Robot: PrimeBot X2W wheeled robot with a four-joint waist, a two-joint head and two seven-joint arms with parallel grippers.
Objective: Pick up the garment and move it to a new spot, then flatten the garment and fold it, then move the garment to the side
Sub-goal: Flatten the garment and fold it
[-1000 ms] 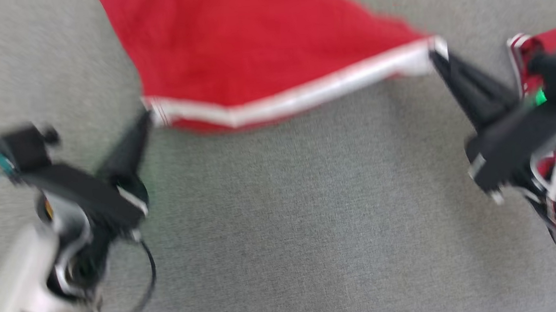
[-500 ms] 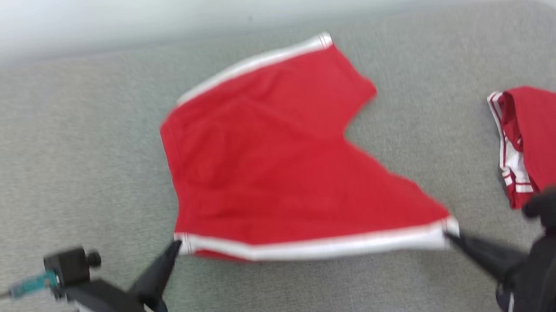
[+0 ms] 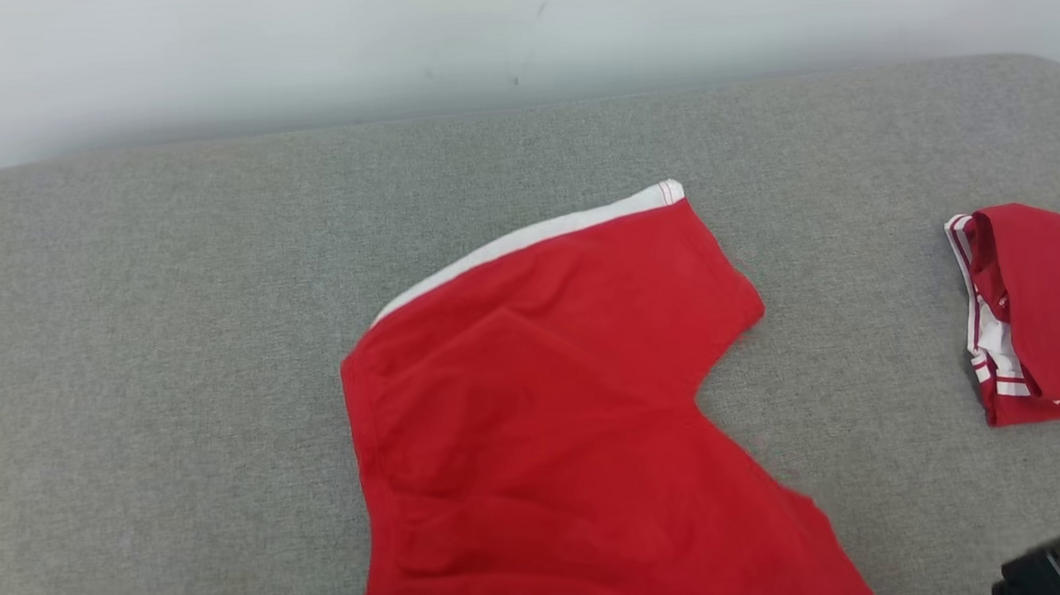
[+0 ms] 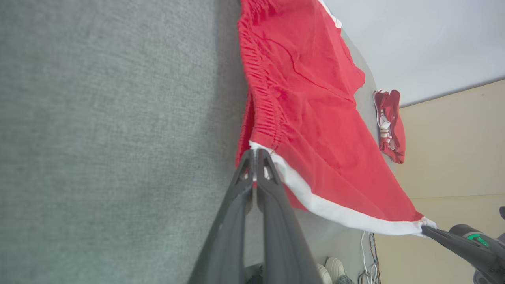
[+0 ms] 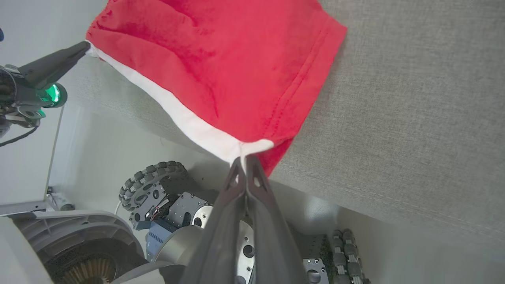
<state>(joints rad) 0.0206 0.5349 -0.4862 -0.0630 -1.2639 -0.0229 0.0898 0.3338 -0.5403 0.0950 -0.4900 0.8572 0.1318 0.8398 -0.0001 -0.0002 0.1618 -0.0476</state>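
Left end effector (image 4: pixel 254 154): clenched on the near-left corner of the shorts (image 3: pixel 547 425), just where the gathered waistband (image 4: pixel 264 98) meets the white band (image 4: pixel 335 209).
Right end effector (image 5: pixel 244 159): clenched on the near-right corner, at the other end of that same band.
Held edge: drawn fairly taut between the two tips. It looks raised off the counter (image 3: pixel 175 356), at or just past its near edge.
Where the shorts lie: spread on the middle of the counter. All the cloth runs away from both tips toward the wall, and the far leg lies flat.
Long axis of the held band: left to right across the robot's front, roughly along the counter's near edge.
Far band (image 3: pixel 526 238): on the side opposite the held one, skewed so that its right end sits further back than its left.
Nearer arm: neither, since each holds its own corner and the load is shared.
Stage, as I read it: moved to its spot and being flattened, with the fold not yet made.
What the next move turns on: both tips travelling together, square to the band. If one leads, the cloth will likely twist further.
Folded pair (image 3: pixel 1046 312): well off to the right and clear of the work.
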